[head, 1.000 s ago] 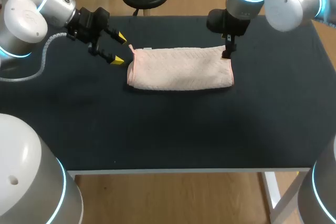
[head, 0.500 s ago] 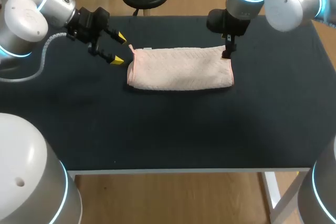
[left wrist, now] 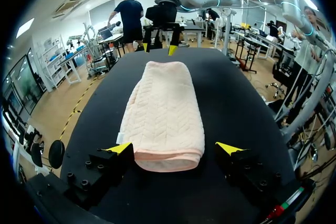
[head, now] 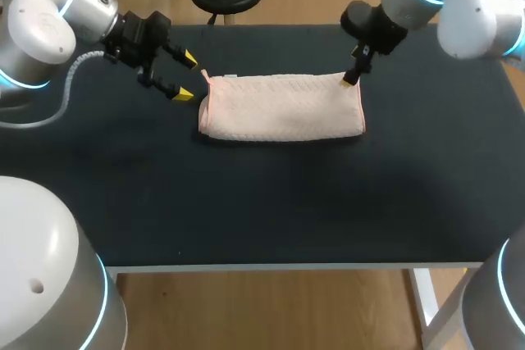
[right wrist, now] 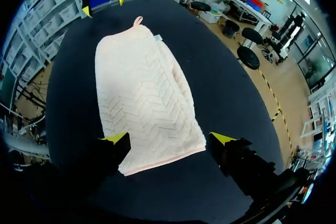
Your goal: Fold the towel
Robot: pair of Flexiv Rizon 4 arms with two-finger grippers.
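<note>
We are hovering our left gripper (head: 187,77) and right gripper (head: 351,79) (both gaping, empty) at the folded pink towel's (head: 283,108) ends.

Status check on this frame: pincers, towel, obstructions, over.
Left pincer open at one short end of pale pink herringbone-weave towel. Right pincer open at opposite end. Towel folded lengthwise, flat on black table. Nothing blocking.

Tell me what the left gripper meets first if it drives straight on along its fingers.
Most likely the towel: its short end lies right ahead of the left gripper, in line with the gap between its open fingers. The gripper hangs well above the table.
</note>
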